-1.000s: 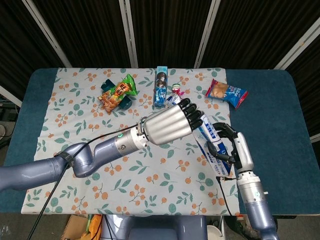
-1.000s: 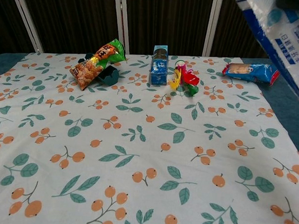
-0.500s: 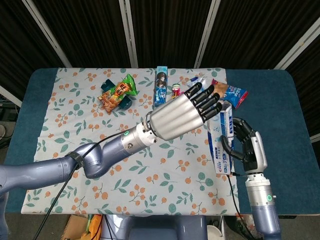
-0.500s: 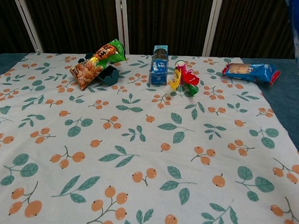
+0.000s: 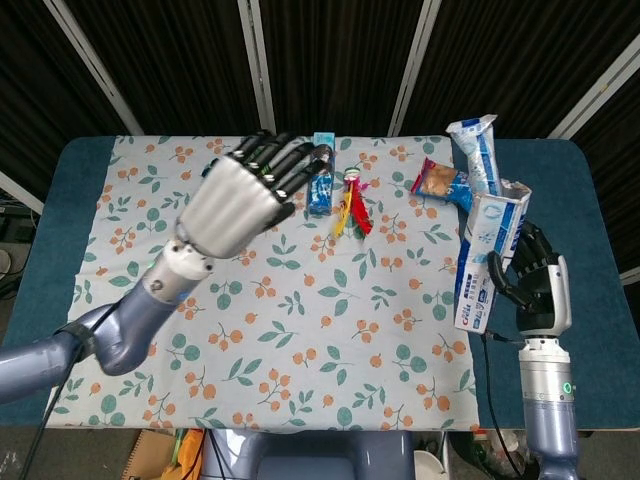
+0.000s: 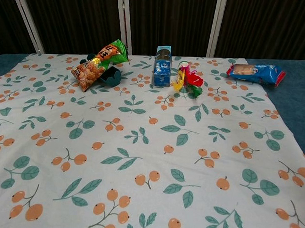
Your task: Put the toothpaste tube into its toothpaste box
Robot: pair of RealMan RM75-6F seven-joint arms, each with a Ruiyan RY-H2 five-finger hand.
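Right hand (image 5: 535,285) grips the box (image 5: 487,262) upright above the tabletop's (image 5: 590,330) right edge; the tube (image 5: 476,152) protrudes from its top. Left hand (image 5: 240,195) hovers empty, fingers spread.

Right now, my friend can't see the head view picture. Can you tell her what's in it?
The robot's right hand holds a toothpaste box upright with the toothpaste tube sticking out of its open top. Its left hand is raised with fingers spread, holding nothing, over a flowery tablecloth with snack packets along the far edge.
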